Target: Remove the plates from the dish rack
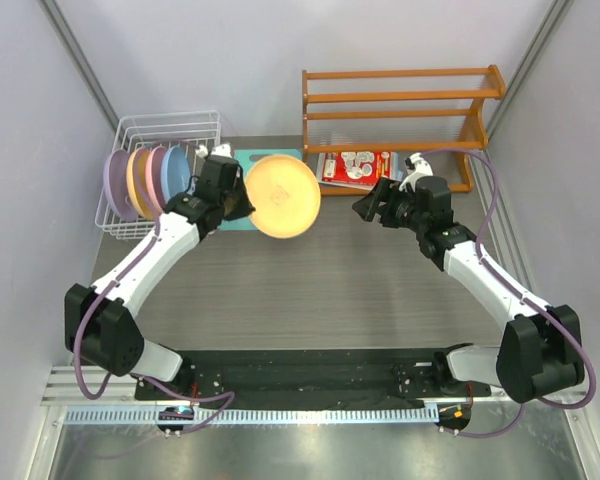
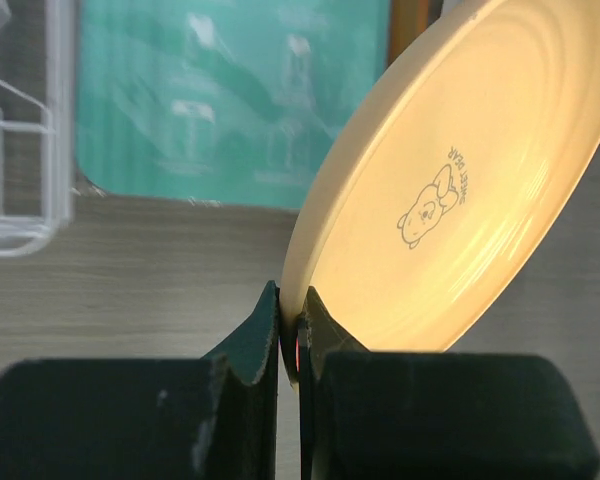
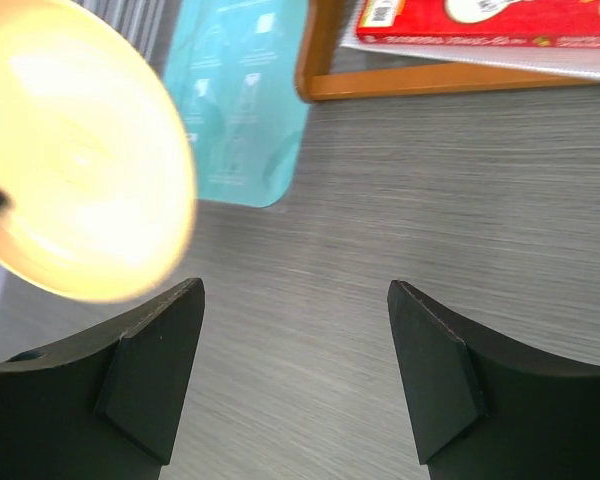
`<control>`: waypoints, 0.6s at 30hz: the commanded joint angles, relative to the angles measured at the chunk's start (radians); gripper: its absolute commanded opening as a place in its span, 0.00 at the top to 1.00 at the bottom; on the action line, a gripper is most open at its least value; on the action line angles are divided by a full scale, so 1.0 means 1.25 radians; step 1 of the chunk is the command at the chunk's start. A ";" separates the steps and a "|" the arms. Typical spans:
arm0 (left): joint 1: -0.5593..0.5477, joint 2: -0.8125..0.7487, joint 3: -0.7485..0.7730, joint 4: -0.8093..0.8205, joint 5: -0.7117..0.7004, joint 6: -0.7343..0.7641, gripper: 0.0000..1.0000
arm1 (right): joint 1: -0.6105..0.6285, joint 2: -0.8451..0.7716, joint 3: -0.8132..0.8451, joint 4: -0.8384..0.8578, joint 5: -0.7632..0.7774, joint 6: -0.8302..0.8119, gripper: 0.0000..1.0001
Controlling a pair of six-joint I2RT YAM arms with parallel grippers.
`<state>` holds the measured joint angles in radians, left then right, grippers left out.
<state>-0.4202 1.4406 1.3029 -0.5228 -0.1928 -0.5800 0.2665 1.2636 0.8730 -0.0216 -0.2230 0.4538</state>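
yellow plate (image 1: 282, 196) held tilted above table (image 1: 310, 290) centre, right of dish rack (image 1: 170, 125) | judged light, stiff, slick plastic; rim is best taken | left gripper (image 2: 290, 322) pinched on its left rim | right gripper (image 3: 295, 330) spread wide, empty, to the right | other plates (image 1: 145, 180) slotted upright in rack, far left

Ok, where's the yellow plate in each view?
Top external: plate sits at centre, over the table, ahead of the left arm.
Left wrist: plate fills the right half, tilted, its rim pinched in the left gripper.
Right wrist: plate is at upper left, blurred.
Shared landmark: the teal board lies behind the plate in all three.
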 commanded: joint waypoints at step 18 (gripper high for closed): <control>-0.118 0.037 -0.057 0.165 0.196 -0.124 1.00 | 0.019 0.107 -0.075 0.209 -0.168 0.076 0.55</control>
<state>-0.5629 1.4796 1.1889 -0.3920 0.0071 -0.7250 0.2848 1.3796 0.7700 0.1787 -0.4004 0.5552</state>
